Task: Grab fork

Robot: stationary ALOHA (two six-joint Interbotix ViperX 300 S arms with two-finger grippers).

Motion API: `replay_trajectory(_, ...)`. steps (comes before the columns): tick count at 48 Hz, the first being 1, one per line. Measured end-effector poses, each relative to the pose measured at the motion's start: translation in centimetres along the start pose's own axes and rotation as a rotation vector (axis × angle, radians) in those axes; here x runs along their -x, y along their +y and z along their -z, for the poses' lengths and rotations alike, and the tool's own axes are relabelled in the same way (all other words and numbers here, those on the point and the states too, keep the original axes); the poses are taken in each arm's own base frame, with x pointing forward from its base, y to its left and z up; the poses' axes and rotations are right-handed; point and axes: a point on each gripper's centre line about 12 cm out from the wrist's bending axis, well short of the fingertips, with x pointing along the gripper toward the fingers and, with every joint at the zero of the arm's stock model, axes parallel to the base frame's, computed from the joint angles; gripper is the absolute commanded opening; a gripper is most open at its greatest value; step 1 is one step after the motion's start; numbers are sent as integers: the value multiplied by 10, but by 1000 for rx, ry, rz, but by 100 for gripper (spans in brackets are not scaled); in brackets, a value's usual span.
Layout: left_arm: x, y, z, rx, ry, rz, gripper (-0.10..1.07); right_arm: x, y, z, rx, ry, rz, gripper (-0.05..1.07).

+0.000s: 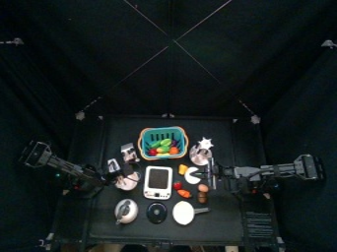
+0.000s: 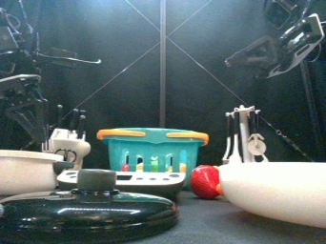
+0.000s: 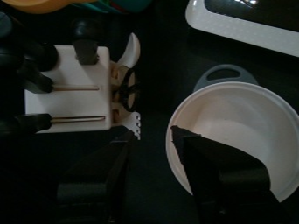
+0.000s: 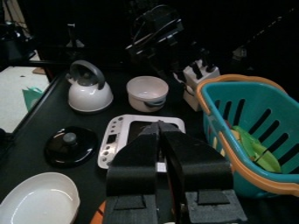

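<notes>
The left pincer (image 3: 158, 175) stands wide and empty, so the grab is not yet made. Directly under it lies a white bowl (image 3: 239, 131). Just beyond it, the white utensil holder (image 3: 76, 92) presumably holds the fork, though I cannot pick it out. The right pincer (image 4: 163, 162) hangs closed to the right of the white scale (image 4: 122, 136) and the teal basket (image 4: 251, 114).

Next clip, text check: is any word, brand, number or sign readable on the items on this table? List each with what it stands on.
No text can be read in any view.
White scale: dark marks on its grey panel, too blurred to read.
Teal basket: pale marks along its front, seemingly slots rather than letters.
White block with slots: no lettering visible.
White bowl: plain.
</notes>
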Motion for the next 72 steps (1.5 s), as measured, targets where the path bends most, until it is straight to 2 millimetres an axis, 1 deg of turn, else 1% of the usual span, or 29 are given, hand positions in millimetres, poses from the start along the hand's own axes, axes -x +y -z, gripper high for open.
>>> replay_trajectory(9, -3, 5, -2, 1, -7, -24, 77, 1, 0, 2, 1, 5, 0, 2)
replay_trajectory(18, -6, 10, -2, 8, -1, -40, 67, 1, 0, 3, 1, 8, 0, 2)
replay_trajectory(23, -7, 9, -2, 10, -2, -34, 65, 2, 0, 6, 1, 17, 0, 2)
replay_trajectory(39, -8, -1, -3, 54, -7, 65, 66, 4, 1, 11, 1, 31, -2, 2)
replay_trajectory(48, -17, 2, 7, 49, 41, 30, 67, 4, 2, 11, 2, 30, -5, 2)
replay_trajectory(57, -25, 1, 11, 34, 73, 12, 69, 4, 3, 11, -1, 31, -10, 2)
replay_trajectory(65, -29, 2, 10, 16, 77, -11, 75, 4, 3, 11, 1, 31, -11, 2)
replay_trajectory(72, -31, 3, 5, 6, 68, -23, 76, 4, 3, 11, 1, 31, -12, 2)
